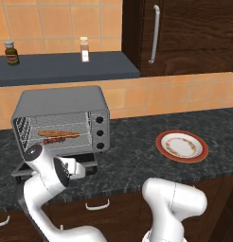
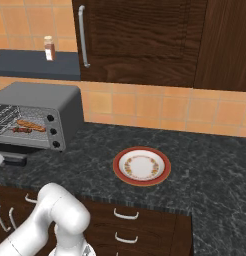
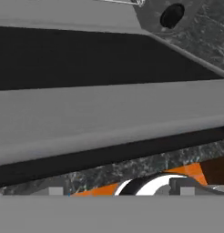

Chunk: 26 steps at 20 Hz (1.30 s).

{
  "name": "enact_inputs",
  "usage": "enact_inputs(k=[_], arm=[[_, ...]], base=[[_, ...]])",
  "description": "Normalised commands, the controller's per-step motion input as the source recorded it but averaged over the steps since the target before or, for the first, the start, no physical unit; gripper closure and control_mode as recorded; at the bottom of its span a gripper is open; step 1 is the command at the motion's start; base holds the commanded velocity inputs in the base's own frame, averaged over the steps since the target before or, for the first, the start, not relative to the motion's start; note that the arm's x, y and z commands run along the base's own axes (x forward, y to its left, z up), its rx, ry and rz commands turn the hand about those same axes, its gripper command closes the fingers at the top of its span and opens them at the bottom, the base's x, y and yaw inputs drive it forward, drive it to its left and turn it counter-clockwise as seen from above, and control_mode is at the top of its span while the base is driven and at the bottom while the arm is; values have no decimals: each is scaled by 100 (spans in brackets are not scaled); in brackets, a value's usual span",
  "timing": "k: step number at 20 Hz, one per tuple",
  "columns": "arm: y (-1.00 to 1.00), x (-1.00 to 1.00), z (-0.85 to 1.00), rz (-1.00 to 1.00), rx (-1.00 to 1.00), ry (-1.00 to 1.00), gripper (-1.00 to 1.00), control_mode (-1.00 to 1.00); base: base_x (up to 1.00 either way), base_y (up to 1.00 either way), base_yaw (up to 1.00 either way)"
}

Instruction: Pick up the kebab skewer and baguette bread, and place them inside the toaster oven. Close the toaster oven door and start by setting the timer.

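My pincer (image 1: 79,168) is down by the toaster oven door (image 3: 109,113), which hangs open. I cannot tell how wide it is. The baguette bread (image 1: 58,133) and kebab skewer (image 1: 53,140) lie on the rack inside the toaster oven (image 1: 61,120).

Dark speckled counter (image 1: 137,160) carries toaster oven (image 1: 66,101) at left, empty patterned plate (image 1: 182,146) at right.

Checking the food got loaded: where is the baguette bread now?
The baguette bread lies on the wire rack inside the toaster oven, just behind the kebab skewer, on the counter's left side.
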Motion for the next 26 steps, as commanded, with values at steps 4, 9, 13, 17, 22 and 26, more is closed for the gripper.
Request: enact_inputs(k=[4,9,13,17,22,26], arm=[[-8,94,0,13,17,-58,-100,-100],[-9,96,0,13,17,-48,-100,-100],[-17,93,0,15,19,-41,-100,-100],[-24,99,0,16,20,-37,-100,-100],[-21,84,0,17,20,-35,-100,-100],[-8,67,2,15,20,-30,-100,-100]], base=[[0,0,0],[0,0,0],[0,0,0],[0,0,0],[0,0,0],[0,0,0]])
